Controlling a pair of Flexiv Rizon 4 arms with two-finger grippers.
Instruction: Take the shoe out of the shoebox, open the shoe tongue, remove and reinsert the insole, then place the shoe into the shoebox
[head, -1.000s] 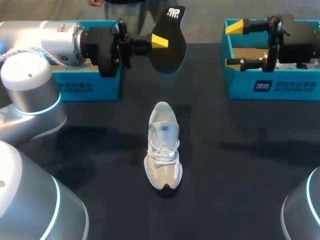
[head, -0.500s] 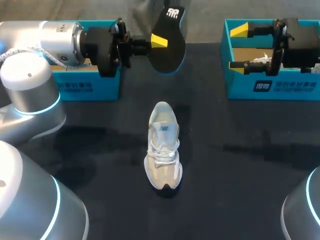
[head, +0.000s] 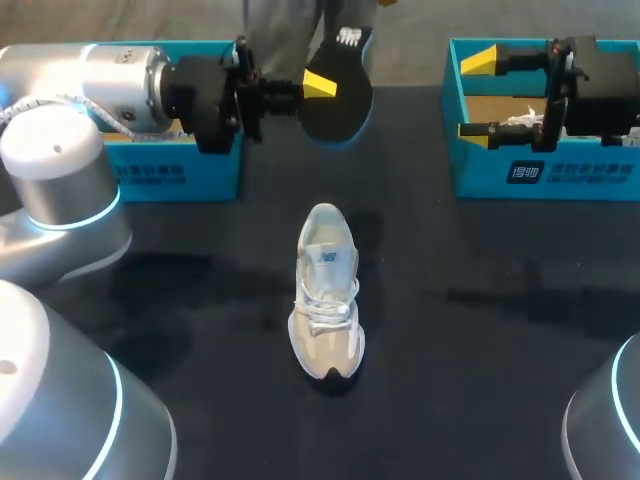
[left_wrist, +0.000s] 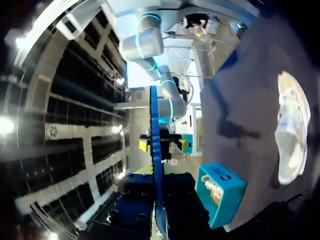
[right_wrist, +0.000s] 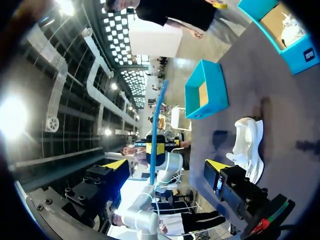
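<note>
Shoe (head: 326, 290) lies well apart from right shoebox (head: 545, 172).

My arms (head: 60, 150) are rounded silver tubes with glowing cyan joint rings, black wrists (head: 205, 95) and yellow fingertips (head: 320, 83).

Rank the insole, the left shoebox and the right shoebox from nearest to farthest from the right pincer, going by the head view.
1. right shoebox, on the table's right, with the right pincer at its inner end.
2. insole, raised at the far middle.
3. left shoebox, on the table's left.
</note>
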